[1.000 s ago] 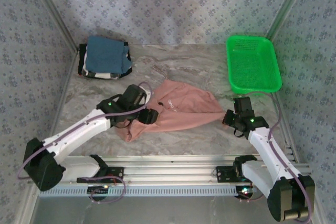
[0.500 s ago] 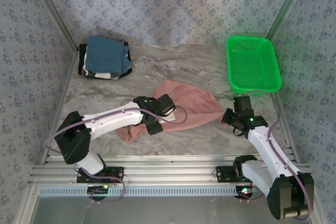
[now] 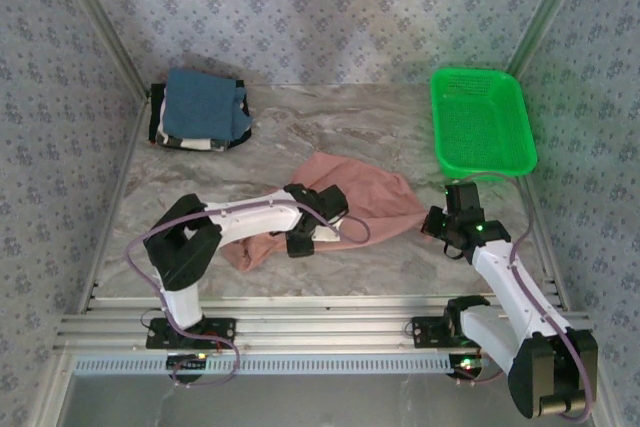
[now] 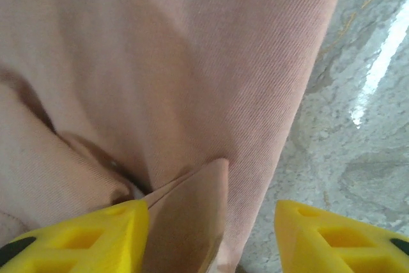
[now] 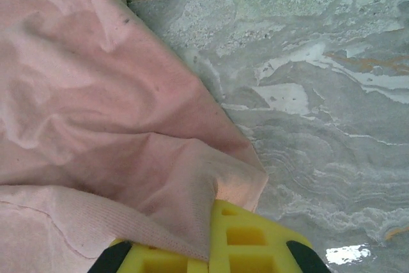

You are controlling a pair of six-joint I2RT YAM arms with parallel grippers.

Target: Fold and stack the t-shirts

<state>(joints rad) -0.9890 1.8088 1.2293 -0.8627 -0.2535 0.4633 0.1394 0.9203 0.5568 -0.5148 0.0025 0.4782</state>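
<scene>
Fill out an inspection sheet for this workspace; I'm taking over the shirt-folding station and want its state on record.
Surface: marbled tabletop, stone showing around the cloth.
Job's things: salmon-pink t-shirt crumpled at centre; folded stack, blue on top, in the far left corner.
Clutter: green basket at far right, apart from the shirts.
Grippers: left tool open, a shirt fold between its fingers; right tool shut on the shirt's right corner.
Cables: purple cable loops over the shirt by the left wrist; second cable runs along the right arm.
Surroundings: patterned walls; aluminium rails at the near edge.
</scene>
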